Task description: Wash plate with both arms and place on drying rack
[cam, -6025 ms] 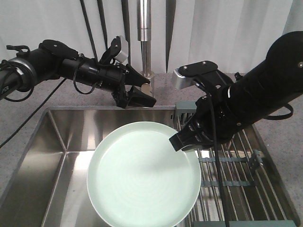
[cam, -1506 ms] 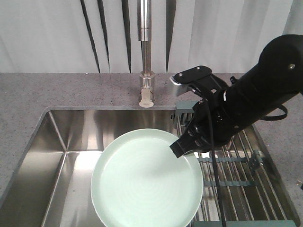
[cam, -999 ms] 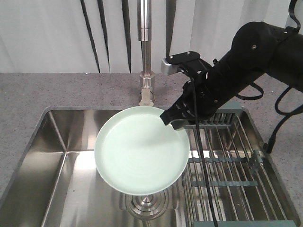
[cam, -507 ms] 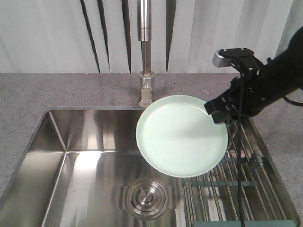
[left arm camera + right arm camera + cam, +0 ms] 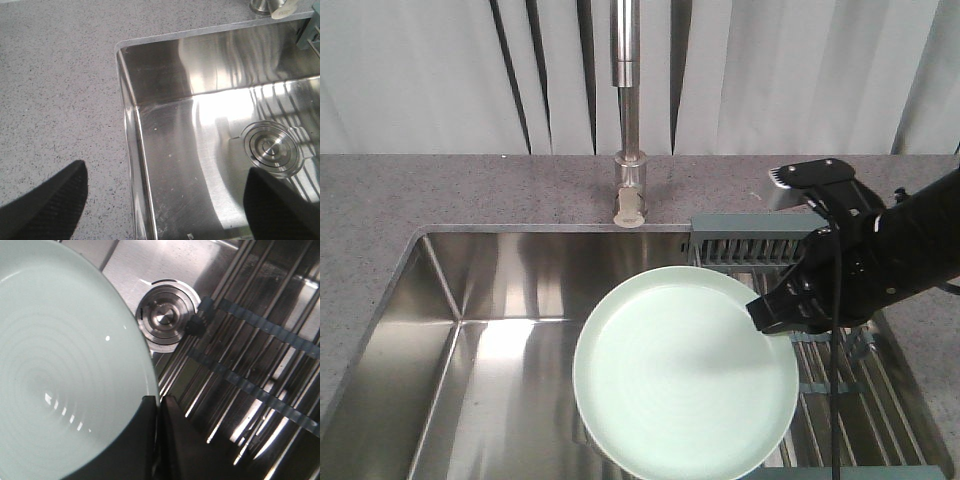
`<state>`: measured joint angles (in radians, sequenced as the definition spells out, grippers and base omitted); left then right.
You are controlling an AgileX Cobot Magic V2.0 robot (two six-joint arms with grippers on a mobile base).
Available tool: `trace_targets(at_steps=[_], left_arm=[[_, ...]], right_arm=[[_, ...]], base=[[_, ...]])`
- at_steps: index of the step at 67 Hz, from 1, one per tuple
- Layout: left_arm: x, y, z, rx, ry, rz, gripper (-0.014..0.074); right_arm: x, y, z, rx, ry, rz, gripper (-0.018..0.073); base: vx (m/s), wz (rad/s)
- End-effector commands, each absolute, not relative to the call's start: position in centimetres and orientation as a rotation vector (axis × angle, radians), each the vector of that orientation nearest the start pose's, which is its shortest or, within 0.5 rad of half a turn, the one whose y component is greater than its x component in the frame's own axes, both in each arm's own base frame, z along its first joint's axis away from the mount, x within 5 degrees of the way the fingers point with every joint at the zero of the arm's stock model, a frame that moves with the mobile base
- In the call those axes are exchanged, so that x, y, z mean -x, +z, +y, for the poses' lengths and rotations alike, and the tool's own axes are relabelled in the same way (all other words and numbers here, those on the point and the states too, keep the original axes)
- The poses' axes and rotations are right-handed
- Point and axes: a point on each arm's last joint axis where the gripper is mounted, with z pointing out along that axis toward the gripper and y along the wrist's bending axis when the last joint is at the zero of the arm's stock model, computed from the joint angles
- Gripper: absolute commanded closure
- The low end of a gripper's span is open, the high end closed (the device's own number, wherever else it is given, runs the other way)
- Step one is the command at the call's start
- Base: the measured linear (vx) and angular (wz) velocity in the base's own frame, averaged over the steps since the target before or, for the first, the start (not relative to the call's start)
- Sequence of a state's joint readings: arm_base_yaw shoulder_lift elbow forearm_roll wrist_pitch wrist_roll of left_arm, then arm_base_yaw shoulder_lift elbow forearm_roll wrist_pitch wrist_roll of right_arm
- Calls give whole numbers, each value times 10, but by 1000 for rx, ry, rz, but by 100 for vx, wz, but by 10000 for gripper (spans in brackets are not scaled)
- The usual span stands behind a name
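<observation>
Exterior front-facing view: plate held above the sink, beside the rack.
The right gripper [image 5: 772,312] is clamped on the right rim of the plate [image 5: 680,385], which hangs over the sink [image 5: 470,300] at the left side of the drying rack [image 5: 750,245]. The left gripper [image 5: 164,172] has its fingers spread wide over the sink corner.

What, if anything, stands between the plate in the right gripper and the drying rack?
Nothing visible does. The right gripper holds the plate by its rim over the sink and the drying rack's left edge; the rack wires in view carry nothing.
</observation>
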<state>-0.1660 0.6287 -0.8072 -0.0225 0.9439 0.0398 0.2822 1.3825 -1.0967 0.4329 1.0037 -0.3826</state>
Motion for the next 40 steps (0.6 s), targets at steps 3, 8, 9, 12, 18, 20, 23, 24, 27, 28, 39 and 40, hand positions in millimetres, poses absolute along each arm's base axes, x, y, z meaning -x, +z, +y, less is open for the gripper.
trace_targets(at_steps=[3, 8, 9, 12, 18, 20, 23, 24, 27, 28, 39, 40], left_arm=[[-102, 362, -19, -204, -108, 2166, 11], [-102, 362, -19, -204, -108, 2166, 11], [-102, 362, -19, -204, -108, 2166, 11], [-102, 362, -19, -204, -108, 2166, 11], [-102, 362, -19, -204, -108, 2166, 11], [-102, 362, -19, -204, -108, 2166, 11], [-102, 362, -19, -204, -108, 2166, 11], [-102, 362, -19, -204, -108, 2166, 11], [-102, 362, -19, -204, -108, 2166, 11], [-102, 362, -19, -204, -108, 2166, 11], [-102, 362, -19, -204, -108, 2166, 11], [-102, 362, -19, -204, -108, 2166, 11]], right_arm=[[-243, 321, 126, 667, 590, 2507, 561], [-241, 320, 136, 676, 607, 2498, 561], [-241, 320, 138, 677, 610, 2498, 561], [-242, 319, 143, 683, 621, 2496, 561], [-247, 319, 155, 708, 636, 2489, 561], [-250, 319, 159, 719, 640, 2491, 561], [-255, 319, 164, 727, 645, 2488, 561], [-257, 319, 165, 726, 645, 2488, 561], [-263, 320, 169, 724, 648, 2486, 561], [-265, 320, 170, 724, 648, 2485, 561], [-289, 322, 180, 731, 634, 2467, 561], [-291, 323, 181, 730, 632, 2465, 561]], base=[[0, 0], [0, 0], [0, 0], [0, 0], [0, 0], [0, 0], [0, 0], [0, 0], [0, 0], [0, 0], [0, 0], [0, 0]])
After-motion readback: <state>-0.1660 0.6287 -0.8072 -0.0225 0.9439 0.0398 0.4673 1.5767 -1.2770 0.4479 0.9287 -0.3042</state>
